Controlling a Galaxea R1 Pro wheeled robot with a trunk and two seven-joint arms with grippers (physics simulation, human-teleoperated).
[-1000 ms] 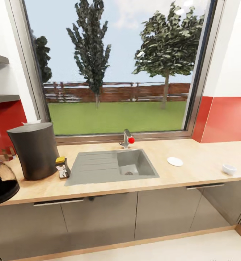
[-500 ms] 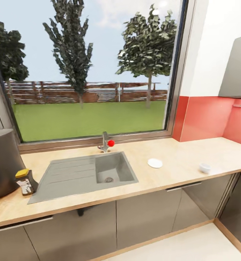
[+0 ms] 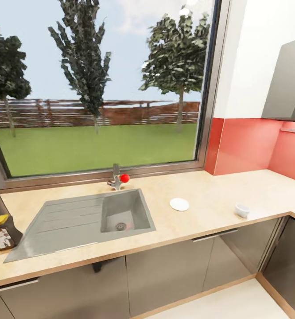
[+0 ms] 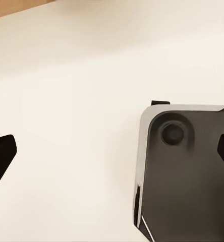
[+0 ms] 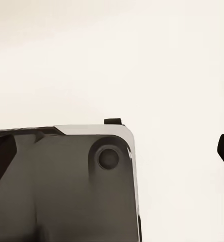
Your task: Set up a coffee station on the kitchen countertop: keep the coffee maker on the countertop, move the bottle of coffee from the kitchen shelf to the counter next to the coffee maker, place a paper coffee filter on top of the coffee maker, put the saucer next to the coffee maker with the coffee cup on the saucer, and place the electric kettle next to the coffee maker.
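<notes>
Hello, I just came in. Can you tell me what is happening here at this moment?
Nothing is being handled right now. The robot faces the countertop under the window, and both wrist views look down at pale floor and its dark base, each tool open and empty. The saucer lies right of the sink, and the coffee cup stands apart from it, further right, not yet on it. The bottle of coffee stands at the far left.
</notes>
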